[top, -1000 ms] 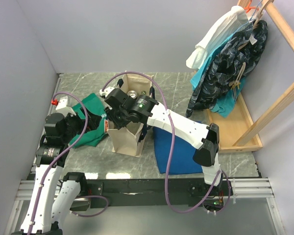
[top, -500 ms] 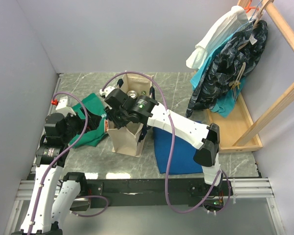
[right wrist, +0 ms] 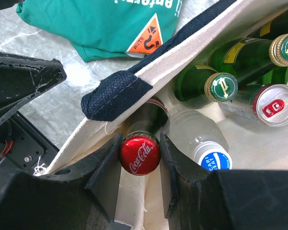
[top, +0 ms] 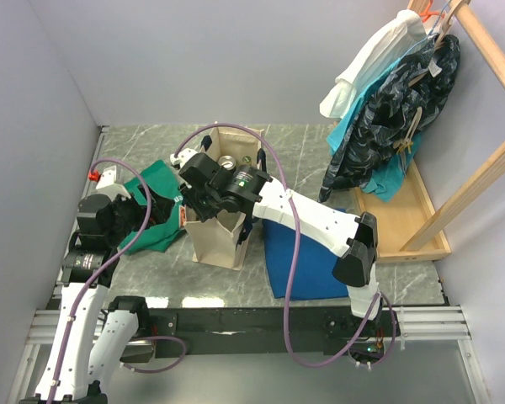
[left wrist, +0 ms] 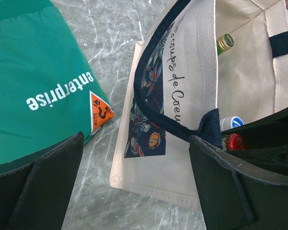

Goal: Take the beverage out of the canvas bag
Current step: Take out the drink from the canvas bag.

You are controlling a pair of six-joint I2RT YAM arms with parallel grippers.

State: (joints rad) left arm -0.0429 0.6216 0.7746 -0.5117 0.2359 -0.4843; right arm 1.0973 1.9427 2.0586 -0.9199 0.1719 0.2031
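The cream canvas bag (top: 217, 240) with navy edging stands mid-table, open at the top. My right gripper (right wrist: 139, 143) reaches into its near-left corner and is shut on the red Coca-Cola cap of a dark glass beverage bottle (right wrist: 140, 157), still inside the canvas bag (right wrist: 192, 57) under the navy strap. In the overhead view the right gripper (top: 204, 202) is at the bag's left rim. My left gripper (left wrist: 137, 187) hangs open over the marble, just outside the canvas bag (left wrist: 192, 96), with nothing between its fingers.
More drinks crowd the bag: green bottles (right wrist: 221, 86), a silver can (right wrist: 272, 104), a clear bottle with a blue cap (right wrist: 212, 160). A green cloth (top: 156, 210) lies left of the bag, a blue folded cloth (top: 307, 261) right. Hanging clothes (top: 396, 101) fill the back right.
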